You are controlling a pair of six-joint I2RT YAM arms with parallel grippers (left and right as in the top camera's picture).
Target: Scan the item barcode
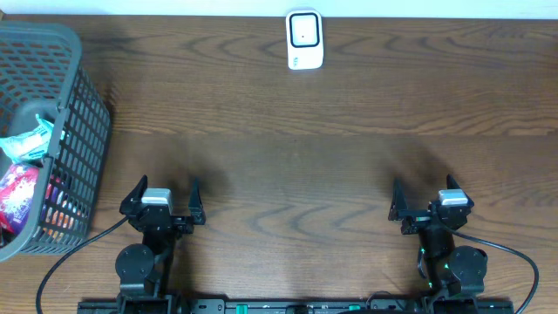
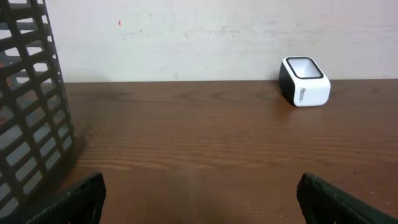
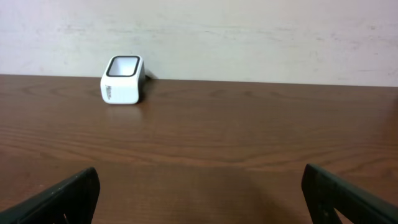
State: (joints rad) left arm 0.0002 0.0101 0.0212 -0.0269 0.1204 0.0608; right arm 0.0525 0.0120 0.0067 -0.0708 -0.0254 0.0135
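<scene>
**Surface.** Brown wood-grain table, backed by an off-white wall at its far edge.

**Scanner.** Small white box-shaped barcode scanner with a dark, slanted window on top. It stands upright at the far edge of the table, near the middle and close to the wall. It is well apart from both arms and from the basket. The left wrist view shows it to the right of centre; the right wrist view shows it to the left.

**Container.** Grey plastic lattice basket at the table's left edge, partly cut off by the frame. Its wall fills the left side of the left wrist view.

**Contents.** Pink-red glossy packet and teal-and-white packet, both lying inside the basket. No barcode can be made out on either.

**Left gripper**. Sits at the near edge, just right of the basket. Its jaws are spread wide with nothing between them, and its dark fingers sit at the lower corners of its own view.

**Right gripper**. Sits at the near edge on the right. Its jaws are likewise wide and hold nothing, with fingers low in its own view.

**Cabling.** Black cables trail from the arm bases.
</scene>
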